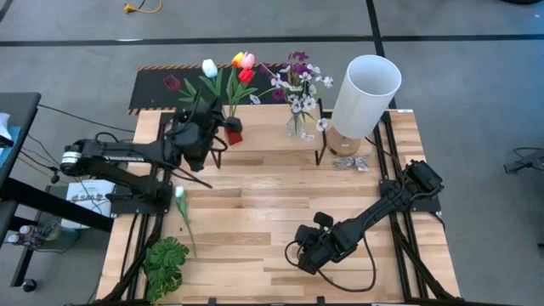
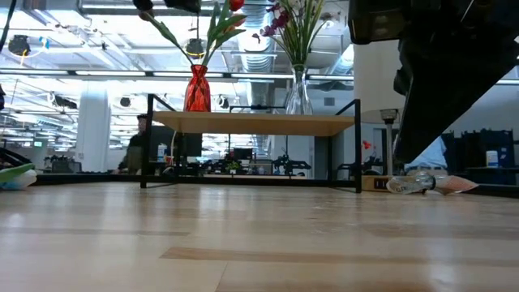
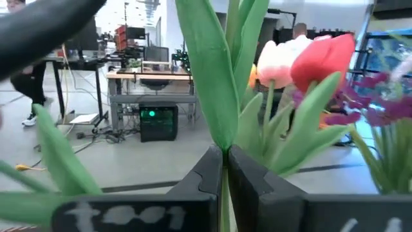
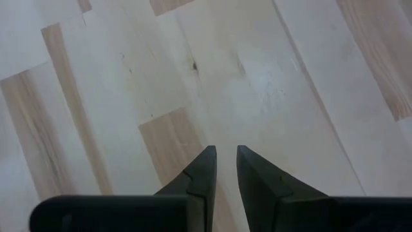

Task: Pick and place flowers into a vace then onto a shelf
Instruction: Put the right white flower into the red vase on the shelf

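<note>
A red vase [image 1: 232, 133] [image 2: 197, 91] stands on the shelf [image 1: 272, 146] [image 2: 259, 123] with white, pink, orange and red tulips [image 1: 242, 64] rising from it. Beside it a glass vase [image 2: 298, 93] holds the purple and white blossoms [image 1: 297, 85]. My left gripper [image 1: 219, 132] [image 3: 223, 158] is at the red vase, shut on a green stem. One white tulip [image 1: 180, 194] lies flat on the table. My right gripper [image 1: 302, 255] [image 4: 226, 149] waits slightly open over bare table near the front edge. My left gripper pinches a tulip's green stem [image 3: 223, 169] between its two fingers, just below where a broad leaf [image 3: 212, 77] rises. The fingers come level from the table's front and lie across the upright stem. The stem's bloom and lower end are outside the wrist view.
A tall white cylinder [image 1: 365, 93] stands at the shelf's right end, with a crumpled clear wrapper [image 1: 348, 163] [image 2: 422, 185] beside it. A flowerless leafy plant [image 1: 166, 265] lies at the near left corner. A black striped panel [image 1: 157, 85] sits behind the shelf. Bare wood spans the table's middle.
</note>
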You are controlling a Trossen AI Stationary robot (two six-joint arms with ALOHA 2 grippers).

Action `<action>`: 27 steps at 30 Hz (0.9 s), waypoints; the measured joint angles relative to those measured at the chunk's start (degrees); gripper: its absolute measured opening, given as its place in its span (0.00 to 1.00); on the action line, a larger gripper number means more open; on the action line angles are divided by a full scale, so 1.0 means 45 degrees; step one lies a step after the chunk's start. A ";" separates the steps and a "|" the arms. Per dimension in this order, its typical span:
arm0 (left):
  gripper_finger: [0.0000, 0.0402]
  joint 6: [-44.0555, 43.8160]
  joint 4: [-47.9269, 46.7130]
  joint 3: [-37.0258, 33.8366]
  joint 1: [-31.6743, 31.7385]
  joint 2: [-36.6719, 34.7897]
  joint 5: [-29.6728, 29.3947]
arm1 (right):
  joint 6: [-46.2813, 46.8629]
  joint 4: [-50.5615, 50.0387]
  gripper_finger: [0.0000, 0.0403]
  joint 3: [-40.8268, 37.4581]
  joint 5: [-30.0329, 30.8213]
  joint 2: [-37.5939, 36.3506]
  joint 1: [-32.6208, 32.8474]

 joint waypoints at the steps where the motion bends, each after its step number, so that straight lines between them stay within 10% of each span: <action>1: 0.00 0.0033 0.0091 0.0000 0.0167 0.0073 0.0095 | 0.0000 0.0005 0.13 0.0000 0.0002 0.0000 0.0000; 27: 0.00 -0.0438 0.0159 -0.1059 0.1110 0.0069 0.0961 | 0.0335 -0.0049 0.13 0.0000 0.0019 0.0000 0.0002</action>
